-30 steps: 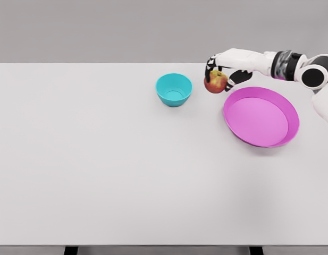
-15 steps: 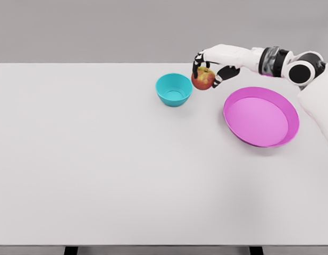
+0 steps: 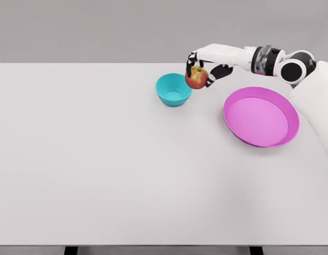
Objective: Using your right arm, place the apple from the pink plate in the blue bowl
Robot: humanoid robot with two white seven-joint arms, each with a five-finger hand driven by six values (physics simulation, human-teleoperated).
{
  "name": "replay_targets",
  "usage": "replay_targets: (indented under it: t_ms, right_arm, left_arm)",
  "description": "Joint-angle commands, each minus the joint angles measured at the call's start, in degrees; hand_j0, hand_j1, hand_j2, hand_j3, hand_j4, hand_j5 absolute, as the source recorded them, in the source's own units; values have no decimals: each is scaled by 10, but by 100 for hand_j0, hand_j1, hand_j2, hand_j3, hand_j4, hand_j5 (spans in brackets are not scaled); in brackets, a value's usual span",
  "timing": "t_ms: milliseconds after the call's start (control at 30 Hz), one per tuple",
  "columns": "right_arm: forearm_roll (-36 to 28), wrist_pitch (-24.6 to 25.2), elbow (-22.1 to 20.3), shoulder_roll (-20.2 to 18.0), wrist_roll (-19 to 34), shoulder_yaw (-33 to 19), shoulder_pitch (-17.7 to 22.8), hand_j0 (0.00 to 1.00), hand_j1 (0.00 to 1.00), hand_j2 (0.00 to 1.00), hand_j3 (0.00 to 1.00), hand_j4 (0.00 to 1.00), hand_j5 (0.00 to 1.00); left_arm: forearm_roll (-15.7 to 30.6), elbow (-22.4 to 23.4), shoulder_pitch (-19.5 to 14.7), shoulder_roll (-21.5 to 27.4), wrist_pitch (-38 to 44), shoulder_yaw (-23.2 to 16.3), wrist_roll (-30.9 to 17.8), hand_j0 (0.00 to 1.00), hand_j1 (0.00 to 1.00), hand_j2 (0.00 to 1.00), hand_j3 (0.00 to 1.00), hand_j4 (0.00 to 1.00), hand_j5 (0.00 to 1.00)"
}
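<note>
Above the far right part of the table (image 3: pixel 100 159), seen from the head camera, the right hand (image 3: pixel 202 61) reaches leftward with its white arm stretched in from the right edge. Its dark-tipped fingers (image 3: pixel 192 57) curl down over the top and sides of the apple (image 3: pixel 196 78), which hangs beneath the palm, clasped from above; a lower finger presses against the fruit's right side. The apple is red with a yellow patch near the stem, and it sits in the air just beside the right rim of the blue bowl (image 3: pixel 174 90), overlapping that rim slightly in this view, so it is not inside the bowl. To the right lies the pink plate (image 3: pixel 261 116), well apart from the bowl, tilted toward the camera as a wide oval with nothing on it. White and matte, the tabletop fills most of the frame, with a plain grey wall behind it and two dark legs showing at the bottom edge. No writing or label can be read anywhere.
</note>
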Motion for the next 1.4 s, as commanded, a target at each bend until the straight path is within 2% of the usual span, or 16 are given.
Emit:
replay_targets:
  t_ms: [0,367,700,1167,1367]
  right_arm:
    - [-4,2,1,4,0,-2,0,42,42,42,42,42,42]
    - [-3,2,26,25,0,-1,-9,42,42,42,42,42,42]
    - [-3,2,27,39,0,-1,-12,42,42,42,42,42,42]
    - [21,2,52,65,0,-1,-21,42,42,42,42,42,42]
    - [22,2,61,66,0,-1,-25,42,42,42,42,42,42]
  left_arm:
    - [0,0,0,0,0,0,0,100,100,100,100,100,100]
    - [0,0,0,0,0,0,0,100,100,100,100,100,100]
    - [0,0,0,0,0,0,0,100,100,100,100,100,100]
    - [0,0,0,0,0,0,-1,100,100,100,100,100,100]
    - [0,0,0,0,0,0,0,100,100,100,100,100,100]
